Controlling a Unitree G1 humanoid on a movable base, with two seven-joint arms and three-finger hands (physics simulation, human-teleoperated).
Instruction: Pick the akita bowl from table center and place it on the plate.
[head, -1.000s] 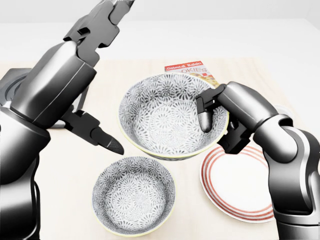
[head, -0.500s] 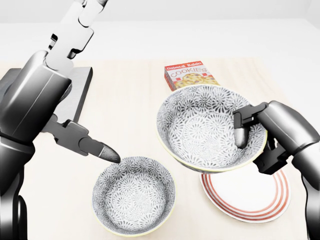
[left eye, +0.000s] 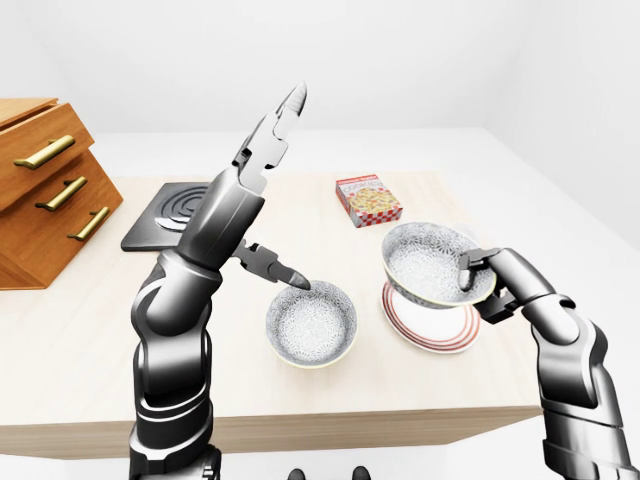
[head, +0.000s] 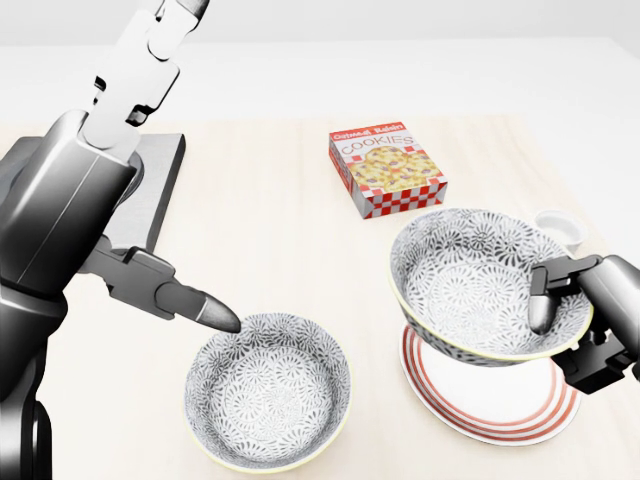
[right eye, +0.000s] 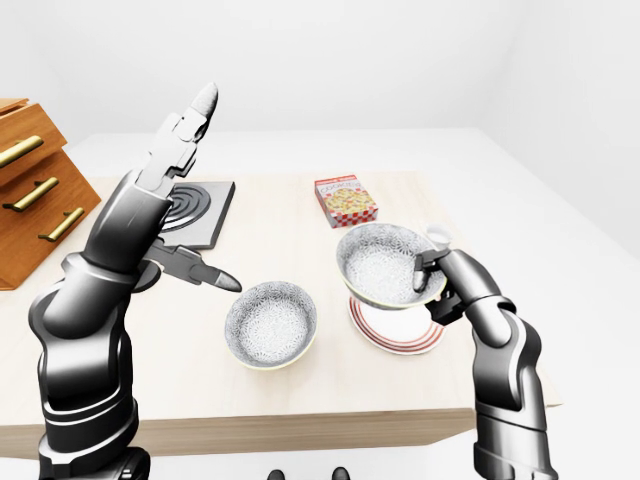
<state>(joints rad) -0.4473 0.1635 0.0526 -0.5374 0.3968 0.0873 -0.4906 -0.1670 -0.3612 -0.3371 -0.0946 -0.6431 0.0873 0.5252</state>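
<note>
The right robot hand (head: 575, 320) pinches the grey-patterned ceramic bowl (head: 470, 280) over the red-ringed white plate (head: 500, 412) — ready to lower; the left robot hand (left eye: 240, 200) is splayed clear.

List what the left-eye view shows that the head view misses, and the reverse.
Only the left-eye view: the wooden drawers at its left, the rings on the burner, and the near edge of the table.
Only the head view: readable lettering on the cookie box.
Both: the right robot hand shut on the patterned bowl, held over the plate; a second bowl to its left; the left robot hand raised and open.
</note>
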